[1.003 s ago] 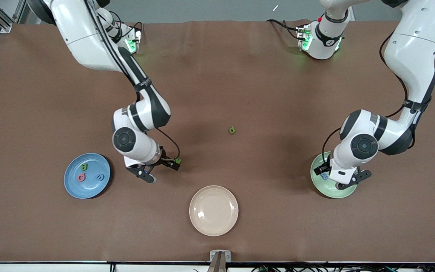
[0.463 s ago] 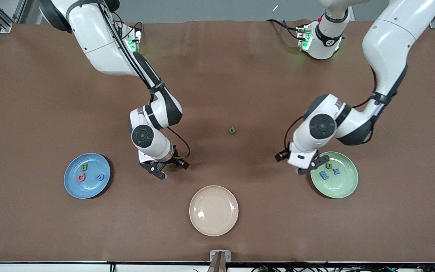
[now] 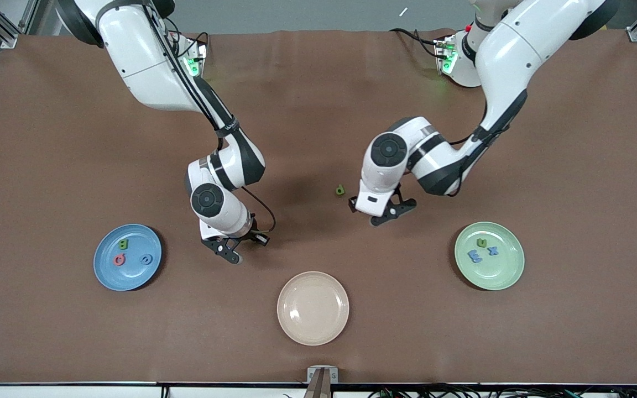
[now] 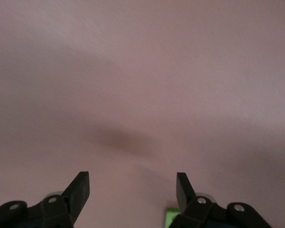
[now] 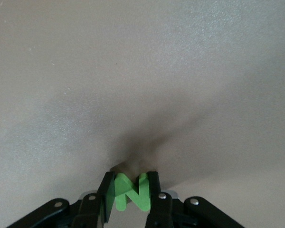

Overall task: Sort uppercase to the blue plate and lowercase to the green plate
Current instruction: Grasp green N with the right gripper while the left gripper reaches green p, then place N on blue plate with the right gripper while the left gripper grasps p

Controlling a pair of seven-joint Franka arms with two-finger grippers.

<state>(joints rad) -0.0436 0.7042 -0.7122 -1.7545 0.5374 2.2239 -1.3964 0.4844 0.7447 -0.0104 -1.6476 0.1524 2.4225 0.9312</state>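
Note:
My right gripper (image 3: 257,239) is shut on the green N (image 5: 131,191) and holds it over bare table between the blue plate (image 3: 130,276) and the cream plate. The blue plate holds the green B (image 3: 124,244), pink-red Q (image 3: 119,259) and blue O (image 3: 146,259). My left gripper (image 3: 354,205) is open and empty, just beside the green p (image 3: 340,190) at the table's middle. A green bit of the p (image 4: 171,216) shows by one fingertip in the left wrist view. The green plate (image 3: 490,276) holds the green u (image 3: 481,242), blue E (image 3: 474,255) and blue x (image 3: 493,250).
A cream plate (image 3: 313,308) lies near the front edge, between the two coloured plates. The brown table mat (image 3: 318,110) spreads under everything.
My left arm has swung from over the green plate to the table's middle, beside the green p, leaving u, E and x in view. My right gripper shifted slightly with the N.

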